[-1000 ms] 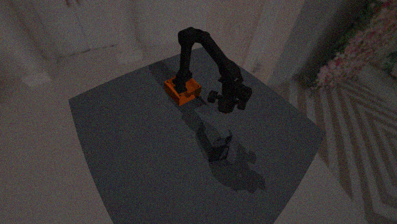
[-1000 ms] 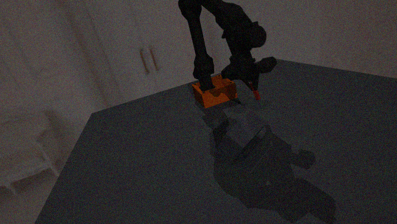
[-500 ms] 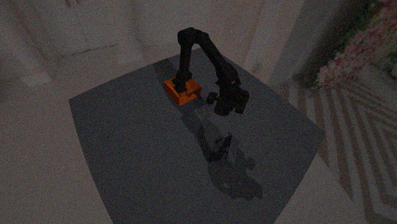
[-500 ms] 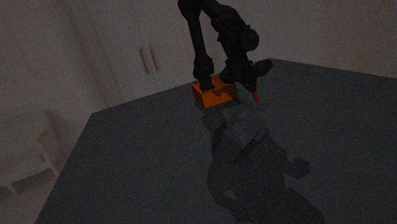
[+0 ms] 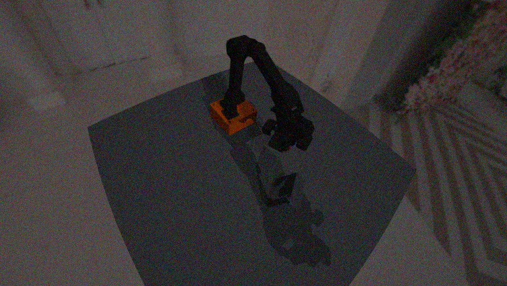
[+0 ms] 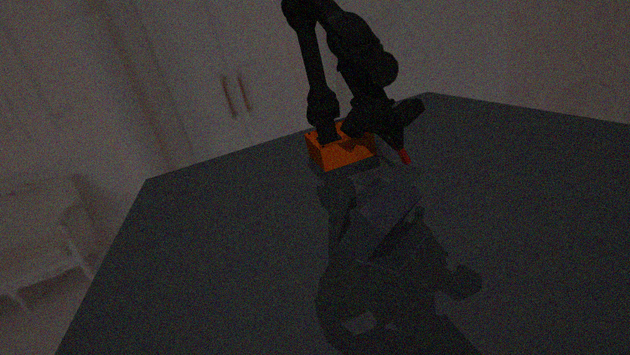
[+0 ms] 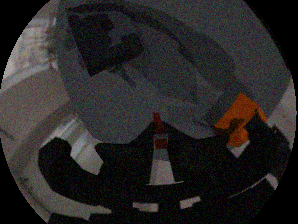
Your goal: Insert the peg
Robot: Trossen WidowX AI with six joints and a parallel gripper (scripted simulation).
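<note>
Grasping the slender red peg (image 5: pixel 288 148) (image 6: pixel 405 156) (image 7: pixel 157 120), the black parallel-jaw pincer (image 5: pixel 288 145) (image 6: pixel 402 148) (image 7: pixel 157 124) hangs above the dark grey surface (image 5: pixel 159 177) (image 6: pixel 198 242) (image 7: pixel 115 110), its fingers closed on the peg. The peg's red end sticks out past the fingertips; in the exterior view it points downward at a tilt, apart from the surface. In the top view only a speck of red shows at the edge of the pincer, the rest being covered. A sloped grey panel (image 6: pixel 388 198) lies below the pincer in the exterior view, with the peg outside its hole. The panel's outline is hard to separate from the shadows, and its hole is too dark to make out, so I cannot tell how well the peg lines up with it. The black jointed arm (image 5: pixel 271 71) (image 6: pixel 312 57) rises from a bright orange block-shaped base (image 5: pixel 228 129) (image 6: pixel 326 165) (image 7: pixel 242 106), bends over high up and reaches down to the pincer. Broad dark shadows fall across the surface.
</note>
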